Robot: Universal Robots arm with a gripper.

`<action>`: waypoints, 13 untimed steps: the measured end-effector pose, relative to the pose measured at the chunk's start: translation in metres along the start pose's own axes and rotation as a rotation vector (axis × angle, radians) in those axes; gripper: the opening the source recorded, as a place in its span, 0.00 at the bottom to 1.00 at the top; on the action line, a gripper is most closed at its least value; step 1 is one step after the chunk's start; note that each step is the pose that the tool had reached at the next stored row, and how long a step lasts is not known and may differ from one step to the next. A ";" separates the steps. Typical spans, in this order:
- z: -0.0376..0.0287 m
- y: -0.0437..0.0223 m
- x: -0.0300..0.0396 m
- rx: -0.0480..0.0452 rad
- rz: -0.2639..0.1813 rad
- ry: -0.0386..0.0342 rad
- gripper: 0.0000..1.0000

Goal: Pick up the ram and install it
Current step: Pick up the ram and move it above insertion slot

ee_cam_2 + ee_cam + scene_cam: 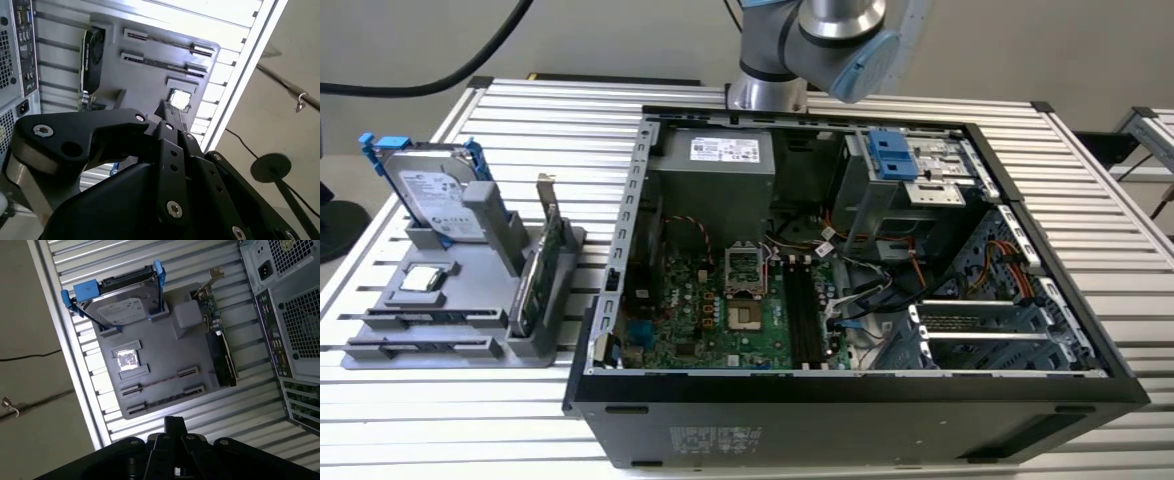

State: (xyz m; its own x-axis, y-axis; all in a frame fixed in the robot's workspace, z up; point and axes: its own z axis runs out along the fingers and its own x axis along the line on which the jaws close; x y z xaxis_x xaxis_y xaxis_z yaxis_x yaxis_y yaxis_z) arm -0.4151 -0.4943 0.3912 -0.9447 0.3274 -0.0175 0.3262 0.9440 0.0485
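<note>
The gripper [167, 112] is clenched, its fingertips [175, 423] pressed together with nothing between them. It hangs in the air apart from the grey holder [165, 355], with the tips pointing toward the holder's edge.

The ram [162, 63] appears to be the thin dark strip set on edge between a pair of end brackets on the grey holder, in the row next to the square processor chip [127, 360]; it is too slim to make out more. On the holder's far side from the ram stands the silver hard drive [125, 300] with blue rails, leaning back in its cradle. The green expansion card [220, 350] with its black fan stands along the holder's edge nearest the open computer case [854, 400]. The holder lies on the slatted metal table [547, 110], just beside the case.
</note>
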 end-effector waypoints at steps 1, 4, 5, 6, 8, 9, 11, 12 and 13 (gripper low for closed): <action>0.0001 0.0000 0.0000 0.0001 0.011 -0.0006 0.00; 0.0001 0.0000 0.0000 0.0007 0.043 -0.0022 0.00; 0.0000 0.0000 0.0000 0.0009 0.055 -0.0027 0.00; 0.0000 0.0000 0.0000 0.0011 0.065 -0.0032 0.00; 0.0001 0.0000 0.0000 0.0014 0.087 -0.0043 0.00; 0.0001 0.0000 0.0000 0.0016 0.098 -0.0048 0.00; 0.0001 0.0000 0.0000 0.0021 0.121 -0.0059 0.00; 0.0001 0.0000 0.0000 0.0022 0.131 -0.0064 0.00; 0.0001 0.0000 0.0000 0.0024 0.142 -0.0070 0.00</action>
State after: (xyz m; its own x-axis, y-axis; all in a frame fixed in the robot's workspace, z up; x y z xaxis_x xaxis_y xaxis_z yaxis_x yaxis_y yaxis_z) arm -0.4151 -0.4943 0.3911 -0.8888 0.4579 -0.0175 0.4567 0.8883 0.0486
